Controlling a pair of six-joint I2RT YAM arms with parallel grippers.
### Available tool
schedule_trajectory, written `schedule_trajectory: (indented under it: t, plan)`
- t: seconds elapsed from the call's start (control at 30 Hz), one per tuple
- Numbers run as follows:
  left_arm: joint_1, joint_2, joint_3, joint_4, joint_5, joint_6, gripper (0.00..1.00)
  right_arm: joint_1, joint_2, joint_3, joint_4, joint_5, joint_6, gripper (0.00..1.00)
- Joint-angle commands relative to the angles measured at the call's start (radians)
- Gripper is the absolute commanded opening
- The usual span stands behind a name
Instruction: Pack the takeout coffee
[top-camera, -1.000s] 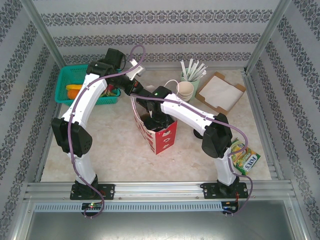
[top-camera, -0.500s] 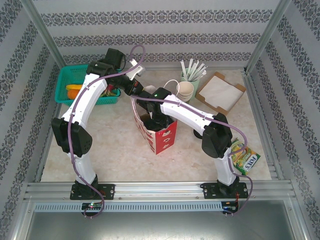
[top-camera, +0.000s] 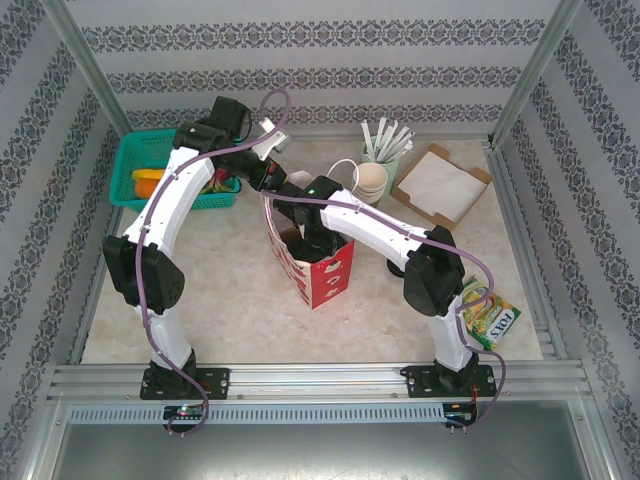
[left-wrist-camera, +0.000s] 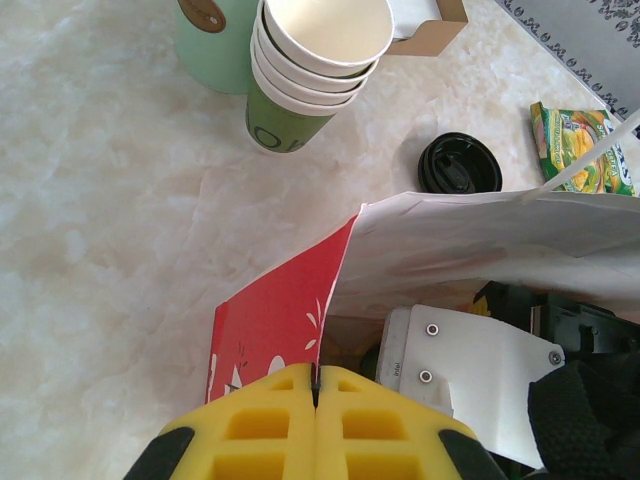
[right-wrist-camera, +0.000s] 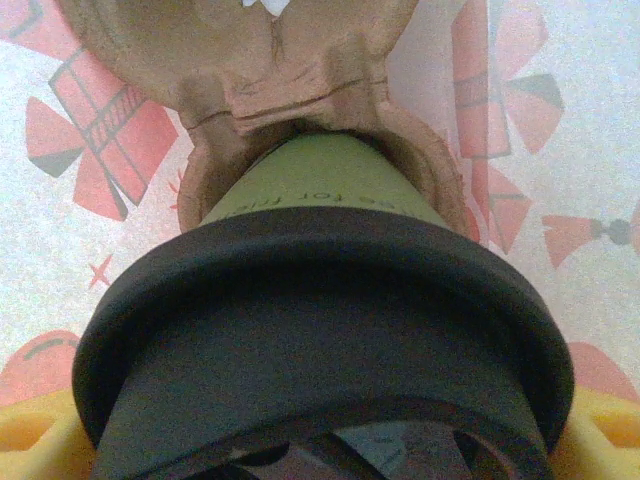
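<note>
Bag (top-camera: 325, 275) mouth blocked by right arm (top-camera: 370, 228); bare tabletop (top-camera: 225, 290) left of bag; cup stack (top-camera: 371, 181) behind.

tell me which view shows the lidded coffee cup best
Right wrist: the coffee cup, green wall and black lid, looms close inside the red bag. Top external and left wrist give the bag, the right arm covering the cup.

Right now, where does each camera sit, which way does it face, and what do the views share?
Top external: above and behind the bases, looking down on the table; left arm and right arm reach the bag.
Left wrist: above the bag, looking down past the left gripper, shut on its rim, at stacked cups and a loose lid.
Right wrist: inside the bag, looking along the coffee cup to the bag's bottom; yellow fingers flank its lid.
Shared: the bag in all; stacked cups in top and left wrist.
</note>
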Motion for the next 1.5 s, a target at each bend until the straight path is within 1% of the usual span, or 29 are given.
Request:
schedule_trajectory:
  t: [0.0,0.23,0.83,1.47]
  plan:
    - [0.006,-0.032,0.012,0.02,0.004,-0.003,0.0,-0.003,0.013,-0.024,-0.008,-0.011,0.024,0.44]
    - [0.007,-0.031,0.012,0.021,0.004,-0.003,0.0,-0.002,0.01,-0.019,-0.033,-0.011,0.03,0.44]
    - [0.006,-0.027,0.008,0.023,0.014,-0.006,0.0,-0.016,0.089,-0.012,0.04,-0.009,-0.001,0.43]
    - [0.006,-0.032,0.009,0.022,0.018,-0.003,0.0,-0.019,0.128,-0.087,0.103,-0.016,-0.004,0.43]
